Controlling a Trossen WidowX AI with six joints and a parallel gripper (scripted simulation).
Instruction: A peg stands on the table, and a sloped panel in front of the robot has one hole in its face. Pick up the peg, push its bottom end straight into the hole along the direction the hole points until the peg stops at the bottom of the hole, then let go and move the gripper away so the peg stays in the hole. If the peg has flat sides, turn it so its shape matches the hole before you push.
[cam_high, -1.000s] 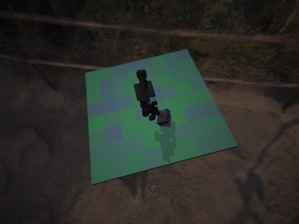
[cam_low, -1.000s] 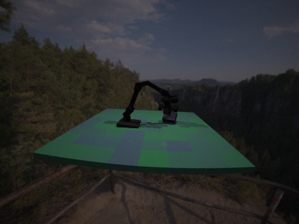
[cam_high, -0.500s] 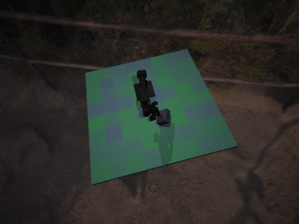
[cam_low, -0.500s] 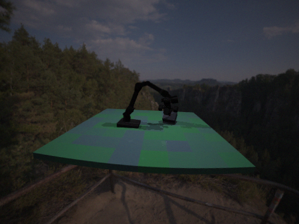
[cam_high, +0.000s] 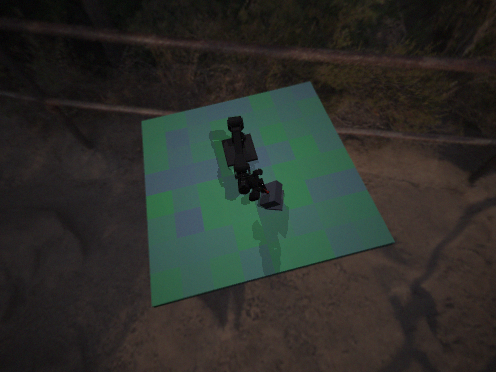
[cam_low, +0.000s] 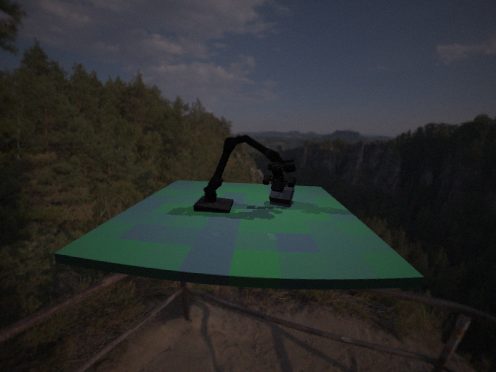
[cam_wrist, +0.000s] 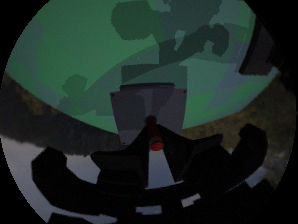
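Note:
The red peg (cam_wrist: 156, 145) (cam_high: 267, 191) is held between the fingertips of my gripper (cam_wrist: 152, 127) (cam_high: 263, 189), which is shut on it. In the wrist view the peg's bottom end points at the face of the grey sloped panel (cam_wrist: 131, 110) (cam_high: 273, 198) (cam_low: 281, 196). That end meets a small dark spot on the face, where the hole appears to be. I cannot tell whether the tip is inside the hole or just in front of it. The peg looks round. In the exterior view the gripper sits right over the panel and the peg is hidden.
The arm's dark base plate (cam_high: 248, 149) (cam_low: 214, 204) stands behind the gripper on the green and blue patterned table (cam_high: 170, 260) (cam_low: 150, 257). The arm arches from it toward the panel. Shadows of the arm and panel fall across the table.

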